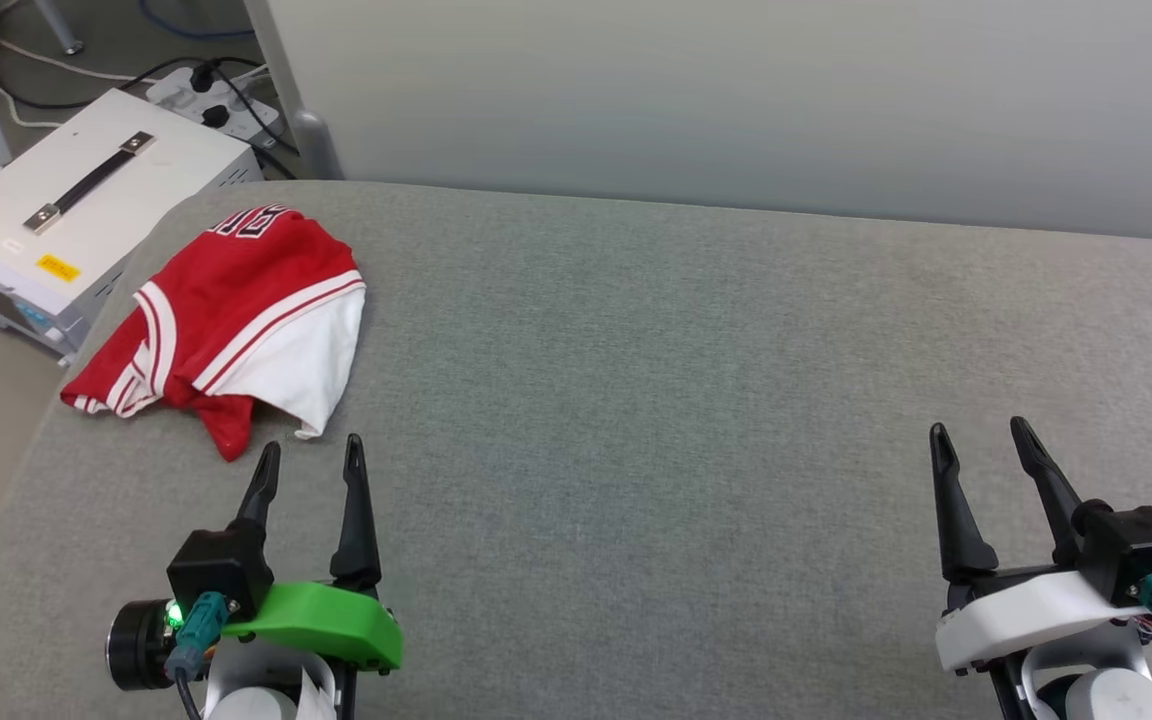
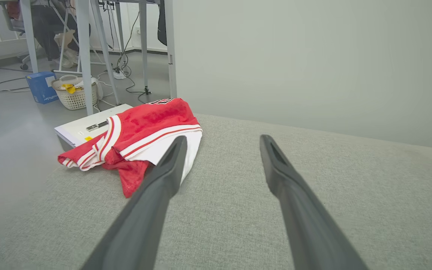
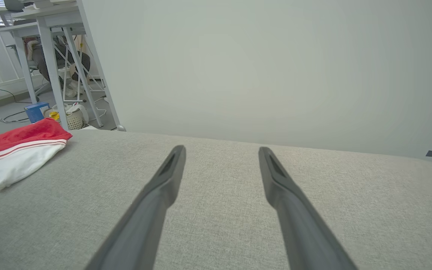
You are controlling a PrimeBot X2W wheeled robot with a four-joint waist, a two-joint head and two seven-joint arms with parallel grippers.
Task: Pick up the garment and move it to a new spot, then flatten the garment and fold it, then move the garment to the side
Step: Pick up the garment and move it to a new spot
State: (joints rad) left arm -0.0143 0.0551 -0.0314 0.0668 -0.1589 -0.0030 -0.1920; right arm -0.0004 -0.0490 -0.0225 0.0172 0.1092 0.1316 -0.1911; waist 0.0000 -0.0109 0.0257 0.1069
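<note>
Grey cloth worktop, jersey heaped in a corner, task not yet begun

Grey woven fabric covers a wide padded worktop point(image 1: 656, 420), with a pale wall panel behind it. The garment point(image 1: 236, 320), a red jersey with white sleeves and red-and-white striped trim, lies crumpled in a heap at the far left corner of the worktop, close to its rounded edge. One white sleeve drapes over the front of the heap, and part of the black-and-white lettering shows at the back. Beyond that corner, lower down, sits a white box point(image 1: 86, 200) with a dark carry handle.

The left gripper point(image 1: 312, 442) is just short of the heap, its two dark fingers spread wide and holding nothing, tips pointing toward the near hem without touching it. The right gripper point(image 1: 978, 425) is well apart on the right side, its fingers likewise spread and empty.

Judging from this, no step is done: the jersey is not lifted, moved, flattened or folded. Picking up, relocating, smoothing, folding and setting aside all remain, and the left arm looks best placed to begin
</note>
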